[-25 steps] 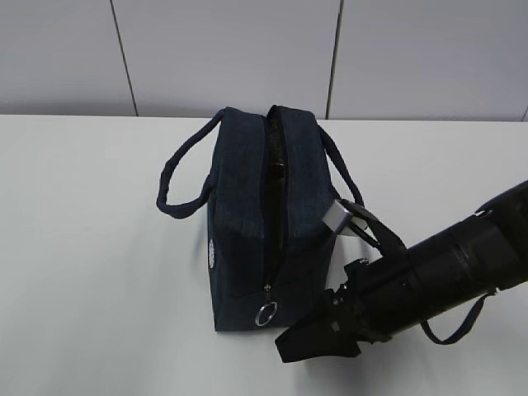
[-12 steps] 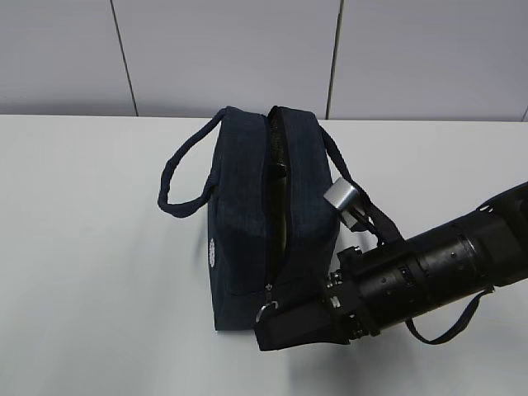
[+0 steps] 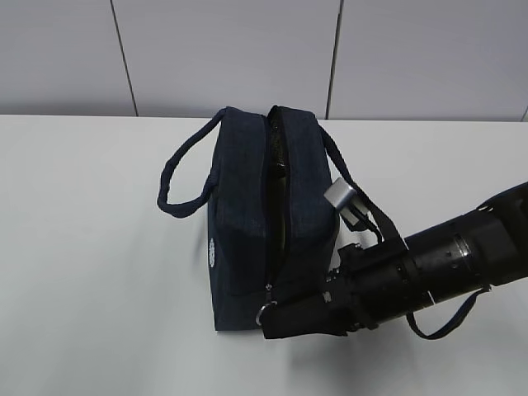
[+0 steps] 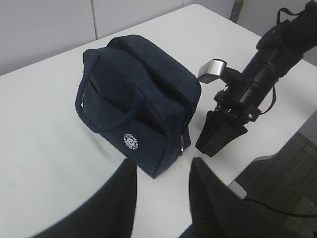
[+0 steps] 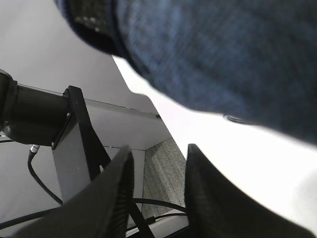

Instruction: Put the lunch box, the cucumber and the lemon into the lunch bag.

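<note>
The dark navy lunch bag stands mid-table with its top zipper partly undone, showing only a dark slit. Its silver ring pull hangs at the near end. My right gripper is held low above the table against that near end, tips beside the ring pull. In the right wrist view its fingers stand apart with nothing between them, under the bag's fabric. My left gripper hovers open and empty above the table, short of the bag. Lunch box, cucumber and lemon are out of view.
The right arm reaches across the table's right side, its wrist passing by the bag's right loop handle. The left handle sticks out from the bag's side, clear of the white table. The table's edge and the floor show in front of the right arm.
My right gripper has stayed at the bag's near end, beside the ring pull, and its jaws have narrowed. The bag and left gripper have stayed put.
</note>
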You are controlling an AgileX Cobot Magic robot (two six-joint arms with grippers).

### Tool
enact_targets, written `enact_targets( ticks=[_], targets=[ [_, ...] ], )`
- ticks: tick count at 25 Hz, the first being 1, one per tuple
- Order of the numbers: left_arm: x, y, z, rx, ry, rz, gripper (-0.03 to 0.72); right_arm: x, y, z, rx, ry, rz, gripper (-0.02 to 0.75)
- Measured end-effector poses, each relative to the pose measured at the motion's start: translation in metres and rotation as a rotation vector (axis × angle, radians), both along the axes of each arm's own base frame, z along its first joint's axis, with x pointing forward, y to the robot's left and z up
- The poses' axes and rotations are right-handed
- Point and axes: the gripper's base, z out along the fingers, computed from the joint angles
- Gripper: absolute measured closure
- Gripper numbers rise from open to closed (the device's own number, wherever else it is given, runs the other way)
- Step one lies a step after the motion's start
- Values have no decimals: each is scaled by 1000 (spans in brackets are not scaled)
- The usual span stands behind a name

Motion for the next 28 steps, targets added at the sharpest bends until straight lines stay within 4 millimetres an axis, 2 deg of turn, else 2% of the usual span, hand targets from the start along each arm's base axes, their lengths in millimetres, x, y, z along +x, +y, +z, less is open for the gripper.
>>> enact_targets(
  ticks=[9, 16, 19, 24, 28],
  targets=[
    [0, 0, 0, 0, 0, 0, 450, 6, -1, -5, -59, -29, -60, 491],
    [0, 0, 0, 3, -2, 1, 450, -6, 31, -13, -175, -70, -73, 493],
    [0, 0, 0, 5, -3, 2, 450, -6, 35, -14, -211, -88, -111, 494],
    [0, 0, 0, 5, -3, 2, 450, -5, 29, 8, -238, -177, -182, 494],
    [0, 0, 0, 5, -3, 2, 450, -15, 16, 33, -264, -264, -255, 496]
  ],
)
